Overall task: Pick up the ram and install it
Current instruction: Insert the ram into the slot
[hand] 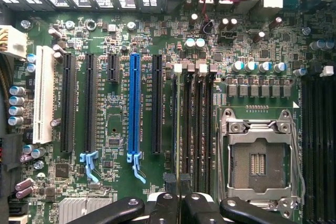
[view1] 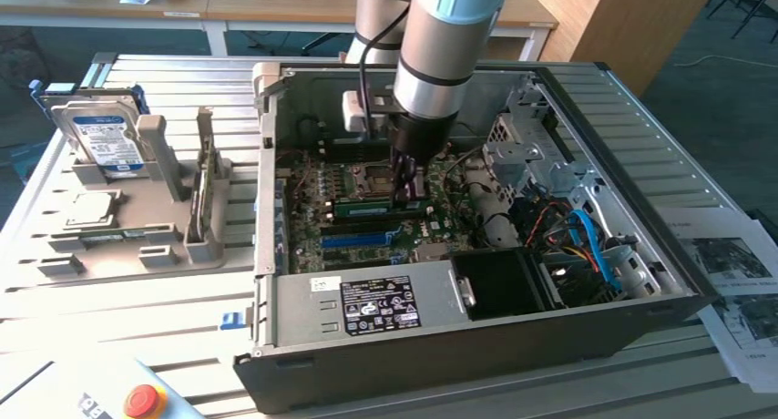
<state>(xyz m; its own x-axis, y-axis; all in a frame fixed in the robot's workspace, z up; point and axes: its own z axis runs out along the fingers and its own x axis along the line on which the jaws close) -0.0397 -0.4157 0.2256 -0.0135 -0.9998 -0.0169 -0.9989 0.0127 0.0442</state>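
**Gripping the ram above the motherboard**

Inside the open computer case (view1: 486, 346) on the slatted surface (view1: 122, 319), the claw (view1: 407, 196) is clenched on the ram (view1: 364, 201). The thin green stick is held on edge, low over the motherboard (hand: 110, 129). In the wrist view it lines up along the black memory slots (hand: 198, 129), between the blue expansion slot (hand: 134, 103) and the processor socket (hand: 257, 161). Whether it sits in a slot cannot be told.

Glossy black pincer (hand: 180, 201), matt green ram (view1: 363, 203), blue plastic slot (hand: 134, 103)
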